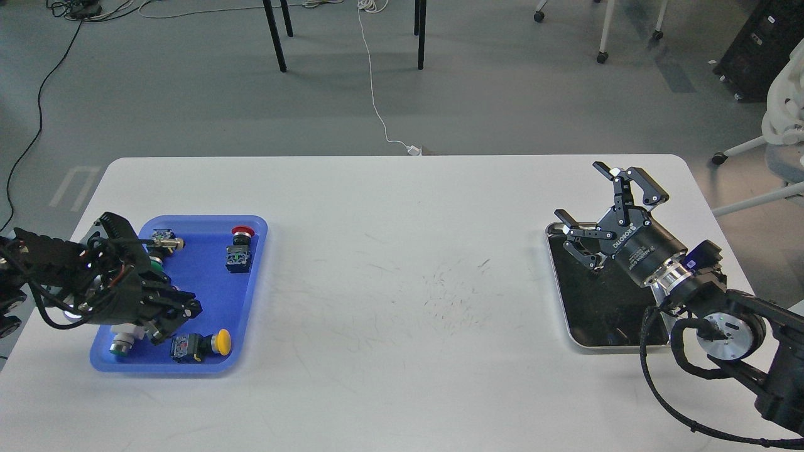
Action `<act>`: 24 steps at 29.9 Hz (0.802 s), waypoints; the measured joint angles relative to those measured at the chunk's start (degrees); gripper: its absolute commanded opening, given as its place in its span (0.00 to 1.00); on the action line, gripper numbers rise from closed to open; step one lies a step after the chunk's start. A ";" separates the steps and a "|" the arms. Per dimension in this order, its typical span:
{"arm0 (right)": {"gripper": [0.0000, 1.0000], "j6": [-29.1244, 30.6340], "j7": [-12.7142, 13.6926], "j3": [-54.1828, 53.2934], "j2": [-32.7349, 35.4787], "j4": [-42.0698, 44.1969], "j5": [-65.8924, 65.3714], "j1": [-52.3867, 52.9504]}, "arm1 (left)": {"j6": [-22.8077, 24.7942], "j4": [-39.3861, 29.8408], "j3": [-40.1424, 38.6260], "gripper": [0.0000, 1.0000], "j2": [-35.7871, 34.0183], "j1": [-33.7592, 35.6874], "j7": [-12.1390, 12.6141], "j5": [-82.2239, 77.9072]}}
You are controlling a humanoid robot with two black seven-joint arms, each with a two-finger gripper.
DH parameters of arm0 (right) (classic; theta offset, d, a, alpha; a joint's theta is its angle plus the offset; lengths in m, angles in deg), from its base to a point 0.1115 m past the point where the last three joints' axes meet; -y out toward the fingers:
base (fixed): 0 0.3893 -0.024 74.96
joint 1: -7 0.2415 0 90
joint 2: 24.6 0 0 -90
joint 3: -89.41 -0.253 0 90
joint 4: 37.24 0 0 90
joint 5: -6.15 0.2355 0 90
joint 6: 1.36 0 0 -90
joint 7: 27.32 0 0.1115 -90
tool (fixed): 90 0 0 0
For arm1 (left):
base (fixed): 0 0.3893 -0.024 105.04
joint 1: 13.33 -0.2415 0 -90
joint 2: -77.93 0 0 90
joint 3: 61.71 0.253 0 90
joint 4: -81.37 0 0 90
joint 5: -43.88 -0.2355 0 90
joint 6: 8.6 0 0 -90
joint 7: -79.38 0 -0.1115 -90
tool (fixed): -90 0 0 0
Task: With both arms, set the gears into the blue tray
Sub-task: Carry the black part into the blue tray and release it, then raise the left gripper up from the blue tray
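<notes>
Blue tray [248,295] sits at the bench's [402,301] left end, nearer the far-left corner. Left gripper [179,317] hangs low over the tray's left half; fingers too dark to separate, cannot tell if clenched or released. In the tray: red-cap push-button [241,248] by the far right rim, yellow-cap push-button [202,345] by the front rim, a white one [122,339] at the front-left, a brass-tipped part [164,241] at the far rim. Steel tray [619,344] at the bench's right end; right gripper [603,207] above its far edge, fingers spread wide, holding nothing. No gears discernible.
</notes>
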 measured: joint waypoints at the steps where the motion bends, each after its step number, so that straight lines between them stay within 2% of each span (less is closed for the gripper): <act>1: 0.97 0.00 0.00 0.00 0.00 0.00 0.00 -0.01 | 0.00 0.61 0.00 0.20 0.30 -0.03 0.00 0.00; 10: 0.97 0.00 0.00 -0.07 0.04 -0.08 0.00 -0.19 | 0.01 4.12 0.45 0.26 2.34 -0.08 0.00 0.00; 13: 0.97 0.00 0.00 -0.09 0.07 -0.08 0.00 -0.30 | 0.01 4.87 0.34 0.31 2.36 -0.89 0.00 0.00; 16: 0.97 0.00 0.00 -0.09 0.08 -0.08 0.00 -0.36 | -0.04 5.24 0.00 0.50 2.36 -1.63 0.00 0.00; 18: 0.97 0.00 0.00 -0.09 0.08 -0.09 0.00 -0.36 | -0.51 5.29 -0.06 0.79 2.36 -1.95 0.00 0.00; 19: 0.97 0.00 0.00 -0.09 0.08 -0.12 0.00 -0.36 | -0.85 5.31 -0.07 0.89 2.36 -2.07 0.00 0.00; 24: 0.97 0.00 0.00 -0.09 0.18 -0.17 0.00 -0.36 | -3.91 5.36 -0.49 0.95 1.75 -2.25 0.00 0.00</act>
